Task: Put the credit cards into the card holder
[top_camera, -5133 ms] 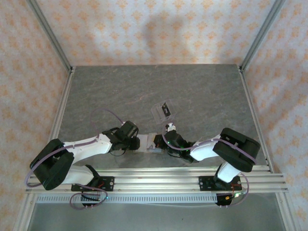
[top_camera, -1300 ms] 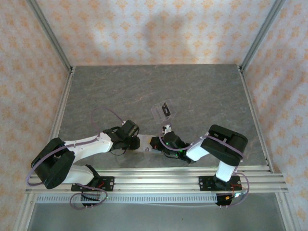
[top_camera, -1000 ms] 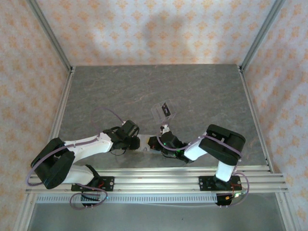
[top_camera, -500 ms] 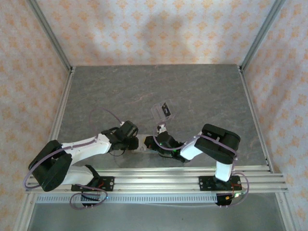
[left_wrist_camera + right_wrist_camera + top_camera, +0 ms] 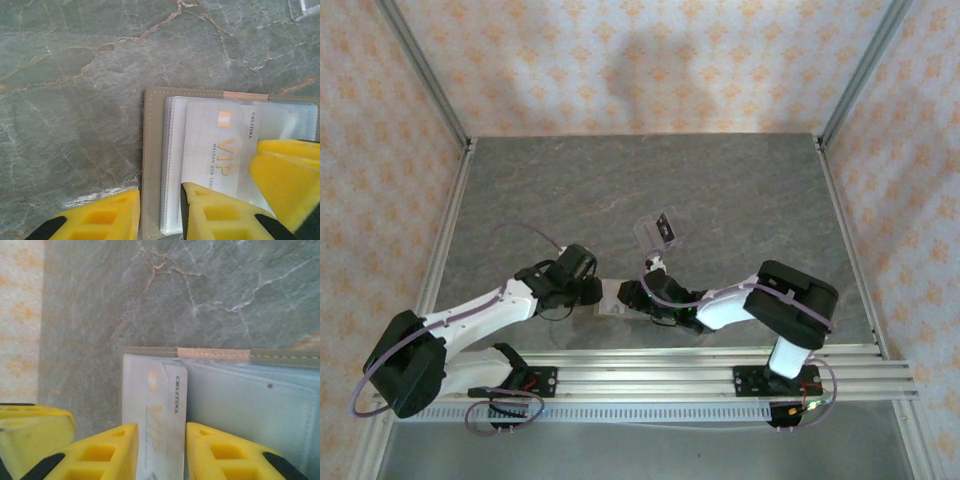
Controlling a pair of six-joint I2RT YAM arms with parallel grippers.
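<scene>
L hand (image 5: 160, 200), R hand (image 5: 161, 435), 1 card (image 5: 155, 390)

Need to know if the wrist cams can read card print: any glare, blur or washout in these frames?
Left wrist: the card looks pale, but its VIP print reads; a small glare streak lies on the table near the bottom edge. Right wrist: the same print is washed out, barely legible. Top external: even light, a soft shadow on the back wall; the card holder is too small for detail.
</scene>
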